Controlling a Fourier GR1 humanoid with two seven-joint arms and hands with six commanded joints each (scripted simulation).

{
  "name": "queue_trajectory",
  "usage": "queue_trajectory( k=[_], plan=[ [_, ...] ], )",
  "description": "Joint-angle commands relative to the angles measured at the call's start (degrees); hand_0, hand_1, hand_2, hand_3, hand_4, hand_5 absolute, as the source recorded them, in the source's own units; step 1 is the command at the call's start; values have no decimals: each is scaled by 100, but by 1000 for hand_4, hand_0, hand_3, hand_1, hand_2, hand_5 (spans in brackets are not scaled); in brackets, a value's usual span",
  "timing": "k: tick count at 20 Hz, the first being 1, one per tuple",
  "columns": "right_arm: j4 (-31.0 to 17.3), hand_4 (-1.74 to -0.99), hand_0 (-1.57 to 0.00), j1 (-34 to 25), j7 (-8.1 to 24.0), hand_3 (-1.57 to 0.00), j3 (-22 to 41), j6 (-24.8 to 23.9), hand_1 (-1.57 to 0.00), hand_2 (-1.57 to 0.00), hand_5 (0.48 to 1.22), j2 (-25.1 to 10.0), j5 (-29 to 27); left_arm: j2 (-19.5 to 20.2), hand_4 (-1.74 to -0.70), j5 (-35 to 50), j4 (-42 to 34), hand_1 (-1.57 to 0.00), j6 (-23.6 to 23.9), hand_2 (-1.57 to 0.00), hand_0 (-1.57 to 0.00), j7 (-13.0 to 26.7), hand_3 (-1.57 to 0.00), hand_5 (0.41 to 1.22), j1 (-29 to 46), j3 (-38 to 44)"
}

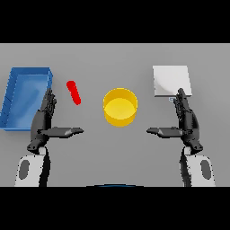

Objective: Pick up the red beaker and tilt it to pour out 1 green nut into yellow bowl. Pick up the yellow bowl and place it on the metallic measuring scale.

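While both robot hands, left (43, 120) & right (186, 120), rest open, thumbs inward, nothing is held. On surface (115, 58): 1 red beaker (73, 92), 1 yellow bowl (120, 107), 1 scale (171, 81), 1 blue bin (26, 98).

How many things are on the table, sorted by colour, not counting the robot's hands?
Red: 1, the red beaker
Yellow: 1, the yellow bowl
Blue: 1, the blue bin
Silver-grey: 1, the metallic measuring scale
Total: 4
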State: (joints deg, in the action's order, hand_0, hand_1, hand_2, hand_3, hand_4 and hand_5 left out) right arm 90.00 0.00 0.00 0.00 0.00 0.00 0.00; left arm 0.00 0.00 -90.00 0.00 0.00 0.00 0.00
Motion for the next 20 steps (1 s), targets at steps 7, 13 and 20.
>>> queue_trajectory(
  k=[7, 13, 20],
  plan=[
    [331, -1071, 1, 286, -440, 1, 405, -248, 1, 1, 578, -114, 784, 239, -1141, -189, -353, 1, -131, 1, 1, -167, 1, 660, 257, -176],
    [876, -1103, 1, 702, -515, 1, 948, -476, 1, 1, 592, -208, 1775, 493, -1138, -685, -1005, 1, -242, 1, 1, 260, 1, 655, 661, -626],
    [886, -1197, 1, 658, -483, 1, 844, -154, 1, 1, 627, -263, 1344, 469, -1158, -654, -183, 1, -232, 1, 1, 603, 1, 645, -101, -438]
  ],
)
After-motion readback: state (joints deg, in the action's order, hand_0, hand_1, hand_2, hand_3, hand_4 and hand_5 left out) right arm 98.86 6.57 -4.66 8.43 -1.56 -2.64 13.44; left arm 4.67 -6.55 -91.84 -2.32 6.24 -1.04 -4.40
